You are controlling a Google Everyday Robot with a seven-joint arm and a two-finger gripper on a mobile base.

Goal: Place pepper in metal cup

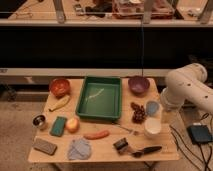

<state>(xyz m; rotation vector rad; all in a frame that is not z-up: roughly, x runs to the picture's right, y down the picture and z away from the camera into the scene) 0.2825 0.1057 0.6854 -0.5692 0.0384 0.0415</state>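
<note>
Gripper (168, 111) sits at the counter's (105, 152) right edge, just beside the pale blue cup (152, 107); spread or pressed together cannot be told. Pepper (96, 134) lies flat near the front edge, mid-counter. Metal cup (39, 121) stands upright by the left edge, well apart.

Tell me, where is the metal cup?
In the camera view, the metal cup stands at the table's left edge, beside the green sponge; the end effector is at the right side.
</note>
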